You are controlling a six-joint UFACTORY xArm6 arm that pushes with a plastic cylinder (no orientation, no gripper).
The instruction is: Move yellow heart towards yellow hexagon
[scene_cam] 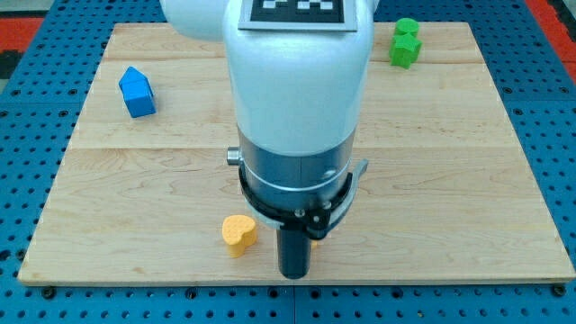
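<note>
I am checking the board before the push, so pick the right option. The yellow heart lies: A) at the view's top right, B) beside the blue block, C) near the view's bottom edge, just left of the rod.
C: the yellow heart sits low on the board, just left of my tip.

Looked like a robotics lab/test bench: wooden worktop [468, 153] sat on blue pegboard [27, 108] w/ regular hole grid, white arm [297, 81] carried a b/w fiducial marker [297, 9], and small coloured blocks, e.g. blue one [137, 92], lay about.
</note>
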